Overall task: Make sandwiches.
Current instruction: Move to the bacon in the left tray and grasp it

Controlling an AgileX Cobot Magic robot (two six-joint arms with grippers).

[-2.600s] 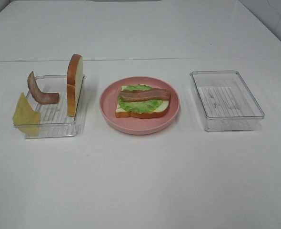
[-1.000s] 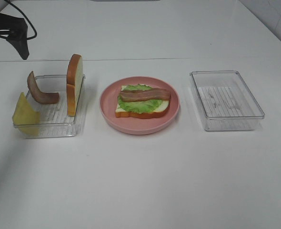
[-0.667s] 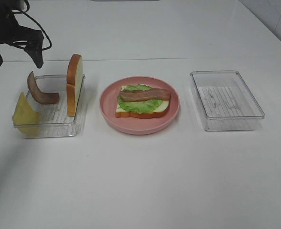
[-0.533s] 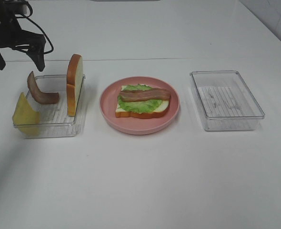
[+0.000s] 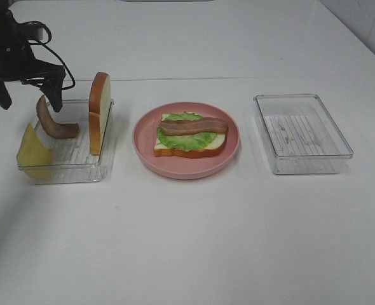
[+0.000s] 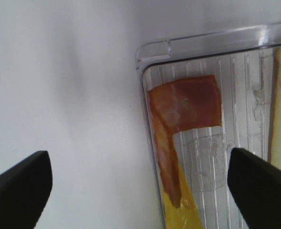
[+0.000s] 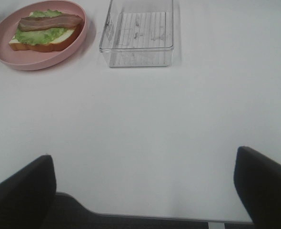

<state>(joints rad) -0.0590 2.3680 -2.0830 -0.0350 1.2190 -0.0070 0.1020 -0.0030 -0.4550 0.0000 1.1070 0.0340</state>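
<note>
An open-faced sandwich [image 5: 189, 135] of bread, lettuce and a bacon strip lies on the pink plate [image 5: 143, 152]; it also shows in the right wrist view as the sandwich [image 7: 43, 31]. The left clear tray [image 5: 79, 171] holds a curled bacon strip [image 5: 54, 124], a yellow cheese slice [image 5: 34, 152] and an upright bread slice [image 5: 99, 111]. My left gripper [image 5: 28, 95] hangs open above that tray's far left corner. In its wrist view the left gripper [image 6: 140, 188] has the bacon [image 6: 185, 107] and cheese [image 6: 181, 214] between its fingers below. My right gripper [image 7: 143, 186] is open over bare table.
An empty clear tray [image 5: 302, 133] stands to the right of the plate, and the right wrist view shows it as the tray [image 7: 138, 33] beyond the gripper. The left arm's black cable loops near the left tray's back edge. White table surrounds everything.
My left gripper came in from the top left and moved down and right, toward the bacon in the left tray. The food, the plate and both trays have not moved.
</note>
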